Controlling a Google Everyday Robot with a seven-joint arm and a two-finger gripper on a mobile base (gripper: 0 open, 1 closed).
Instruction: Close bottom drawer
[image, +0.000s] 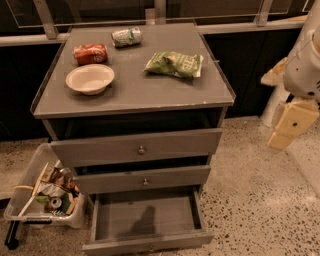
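**A:** Bottom drawer (147, 222), where is it?

**B:** Pulled well out beneath the counter's (150, 92) front edge. It's the lowest of three, and the two above sit much further in. The inside looks bare, so nothing should block a push.

**A:** Gripper (281, 140)?

**B:** It hangs beyond the counter's right edge, higher than the front-right corner, well apart from the drawer front. Mostly open.

**A:** Why there?

**B:** My guess is it's standing clear before coming round to the front panel. Closing not yet begun.

**A:** On top?

**B:** Bowl (90, 78) near the left edge, red can (90, 53) toward the back-left corner, green bag (174, 64) toward the right edge. None interfere.
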